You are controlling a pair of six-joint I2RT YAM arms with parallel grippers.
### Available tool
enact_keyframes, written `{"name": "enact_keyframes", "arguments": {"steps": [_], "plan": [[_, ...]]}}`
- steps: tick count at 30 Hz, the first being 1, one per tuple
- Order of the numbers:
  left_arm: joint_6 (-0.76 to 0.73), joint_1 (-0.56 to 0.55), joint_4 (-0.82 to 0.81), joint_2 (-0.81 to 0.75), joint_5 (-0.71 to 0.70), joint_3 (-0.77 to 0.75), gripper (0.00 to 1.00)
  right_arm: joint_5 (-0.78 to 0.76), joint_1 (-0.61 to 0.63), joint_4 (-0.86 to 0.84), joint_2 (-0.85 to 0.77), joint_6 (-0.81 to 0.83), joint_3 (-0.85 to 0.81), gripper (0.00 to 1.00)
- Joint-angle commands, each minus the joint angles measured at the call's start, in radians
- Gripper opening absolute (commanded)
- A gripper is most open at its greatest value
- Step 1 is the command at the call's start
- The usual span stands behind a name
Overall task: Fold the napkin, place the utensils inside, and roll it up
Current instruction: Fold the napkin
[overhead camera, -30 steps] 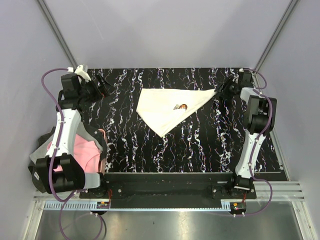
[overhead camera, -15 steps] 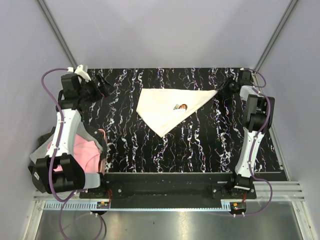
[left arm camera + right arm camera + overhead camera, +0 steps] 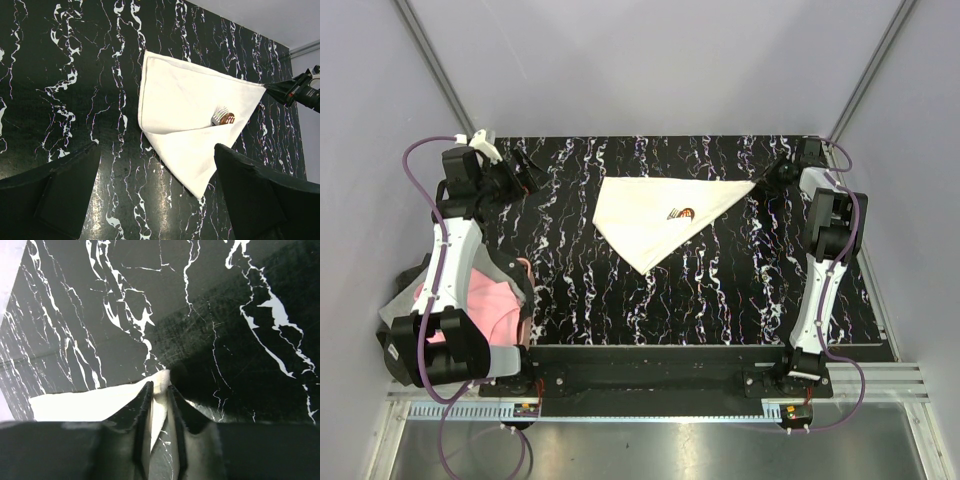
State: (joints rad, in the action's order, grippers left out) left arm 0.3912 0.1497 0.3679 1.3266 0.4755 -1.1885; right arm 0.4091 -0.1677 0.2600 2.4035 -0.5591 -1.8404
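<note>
we have the right jaws pinching the right tip of the napkin (image 3: 655, 215), whose long edge runs left across the counter (image 3: 720, 290) toward our left jaws, spread wide, empty, well apart.

The flat table (image 3: 570, 280) is showing black with thin white marble-like veins all over; the soft cloth napkin (image 3: 655, 215) is showing plain cream, unpatterned; the small metal fork (image 3: 219, 115) is glinting silver beside the thin copper-brown utensil (image 3: 228, 118); the crumpled cloth (image 3: 485, 305) at the left is showing pink with grey; the thin cables (image 3: 406, 162) are showing purple.
</note>
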Motion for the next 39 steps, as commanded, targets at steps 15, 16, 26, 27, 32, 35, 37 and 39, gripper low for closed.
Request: {"name": "enact_keyframes", "arguments": {"steps": [15, 16, 26, 27, 32, 35, 37, 39], "plan": [[-0.008, 0.005, -0.041, -0.02, 0.035, -0.005, 0.99, 0.112, 0.049, -0.088, -0.246, 0.06, 0.036, 0.0], [-0.008, 0.007, -0.041, -0.023, 0.037, -0.005, 0.99, 0.106, 0.074, -0.094, -0.288, 0.062, 0.058, 0.0], [0.0, 0.007, -0.049, -0.037, 0.051, -0.003, 0.99, 0.091, 0.284, -0.133, -0.471, 0.08, 0.227, 0.0], [0.001, 0.005, -0.049, -0.04, 0.051, -0.003, 0.99, 0.091, 0.298, -0.137, -0.486, 0.08, 0.239, 0.0], [0.005, 0.007, -0.052, -0.052, 0.057, -0.003, 0.99, 0.096, 0.408, -0.153, -0.524, 0.062, 0.314, 0.0], [0.005, 0.005, -0.055, -0.058, 0.057, -0.002, 0.99, 0.086, 0.445, -0.162, -0.552, 0.053, 0.348, 0.0], [0.006, 0.005, -0.053, -0.063, 0.058, -0.002, 0.99, 0.085, 0.476, -0.173, -0.57, 0.042, 0.366, 0.0], [0.006, 0.007, -0.055, -0.066, 0.061, -0.003, 0.99, 0.082, 0.503, -0.176, -0.586, 0.039, 0.375, 0.0]]}}
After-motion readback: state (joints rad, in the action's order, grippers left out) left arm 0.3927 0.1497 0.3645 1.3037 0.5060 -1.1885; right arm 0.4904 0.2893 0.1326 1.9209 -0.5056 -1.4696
